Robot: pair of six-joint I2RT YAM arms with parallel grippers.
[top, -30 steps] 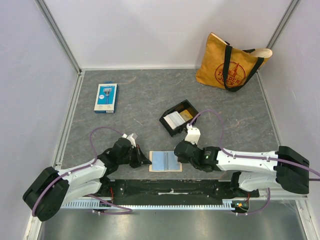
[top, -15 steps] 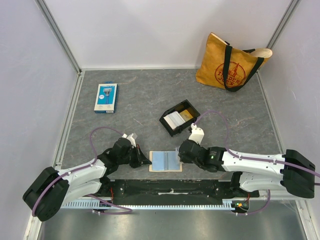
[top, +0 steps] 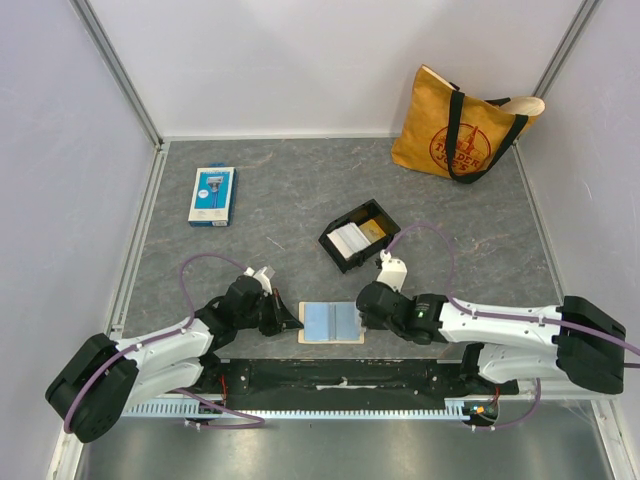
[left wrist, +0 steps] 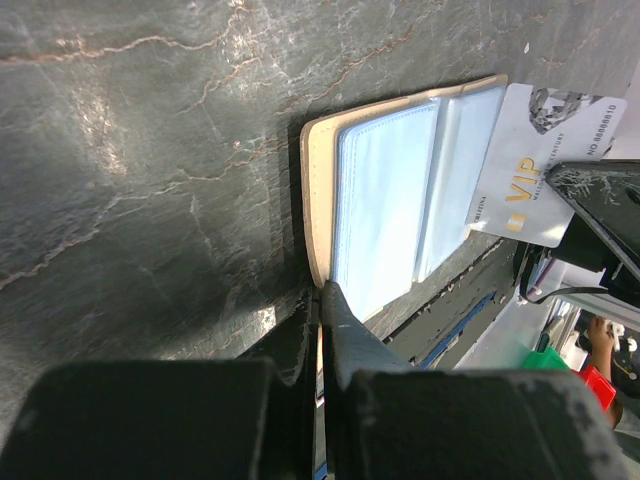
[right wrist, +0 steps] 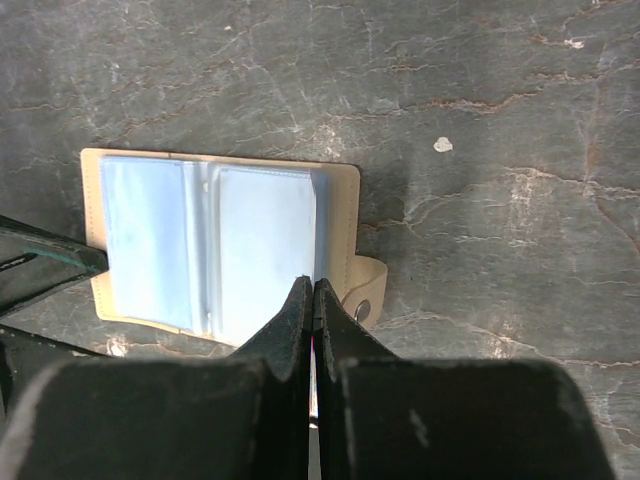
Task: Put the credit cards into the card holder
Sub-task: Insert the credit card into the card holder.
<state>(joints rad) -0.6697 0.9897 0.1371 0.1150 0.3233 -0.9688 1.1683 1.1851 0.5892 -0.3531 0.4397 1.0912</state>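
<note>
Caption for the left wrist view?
Shut left fingers at the open card holder's edge; right fingers hold a white VIP card at its opposite edge.

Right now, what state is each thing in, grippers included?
Tan wallet-like card holder: open flat on table.
White VIP credit card: held by right gripper at holder's edge.
Left gripper: shut, tip on holder's opposite edge.
Black rectangular tray: holding more cards.
Yellow fabric tote bag: upright.

White VIP card (left wrist: 530, 160), the middle of one edge behind the right jaws.
</note>
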